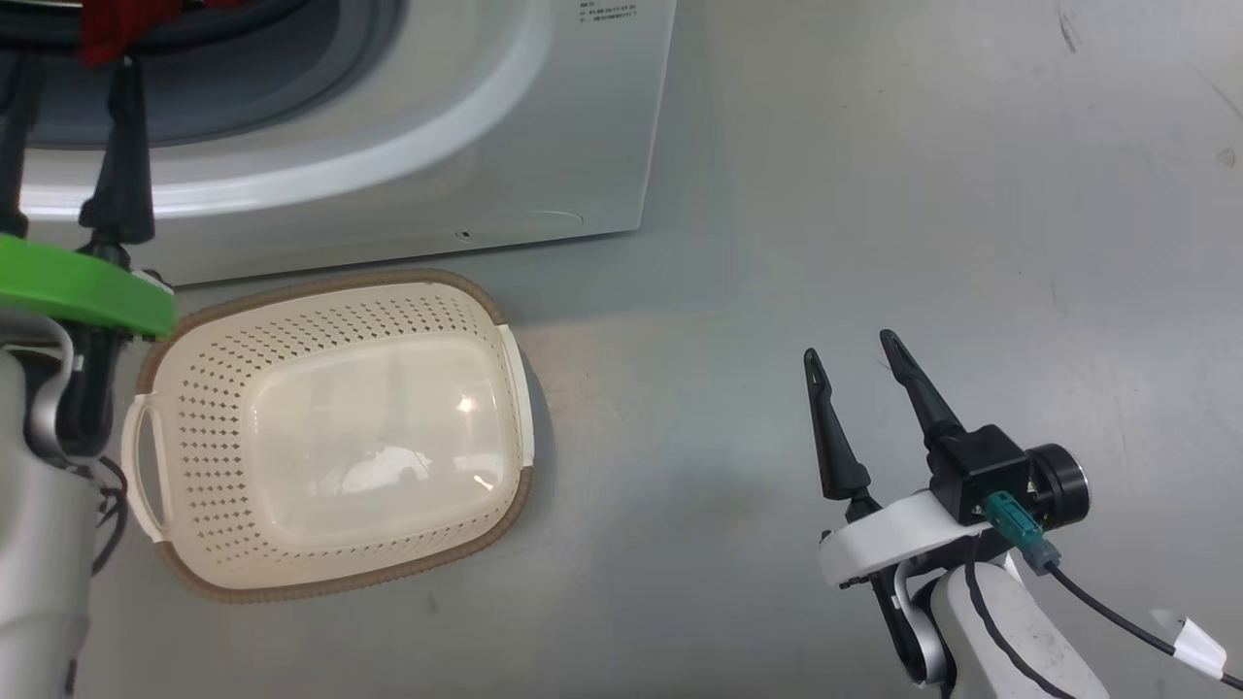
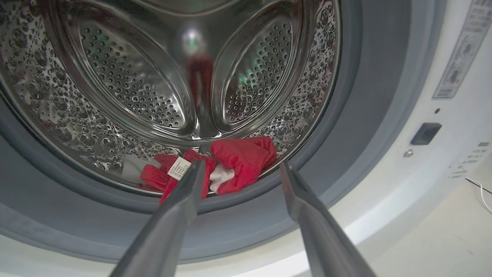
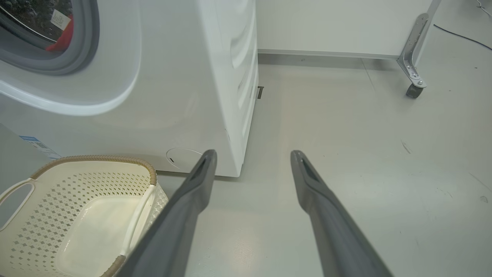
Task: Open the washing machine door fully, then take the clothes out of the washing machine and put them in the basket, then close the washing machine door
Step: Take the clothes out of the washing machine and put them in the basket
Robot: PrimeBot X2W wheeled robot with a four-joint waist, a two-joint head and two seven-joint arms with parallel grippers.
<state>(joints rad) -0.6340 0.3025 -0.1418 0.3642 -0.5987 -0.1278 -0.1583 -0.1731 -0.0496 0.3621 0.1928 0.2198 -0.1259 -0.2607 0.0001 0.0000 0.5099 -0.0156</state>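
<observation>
The washing machine [image 1: 437, 146] stands open at the top left; its door is out of view. The red clothes [image 2: 242, 157] with a white patch and a tag lie at the front bottom of the steel drum [image 2: 127, 77], and show as a red scrap [image 1: 121, 24] in the head view. My left gripper [image 2: 242, 165] is open at the drum's mouth, its left finger overlapping the fabric's edge. The cream basket [image 1: 194, 388] sits empty on the floor before the machine. My right gripper [image 1: 855, 349] hangs open over bare floor, right of the basket.
The grey rubber ring [image 2: 346, 115] frames the drum opening. A white panel on a metal leg with a caster [image 3: 413, 90] stands behind the machine's right side. Grey floor [image 1: 971, 194] stretches to the right of the machine.
</observation>
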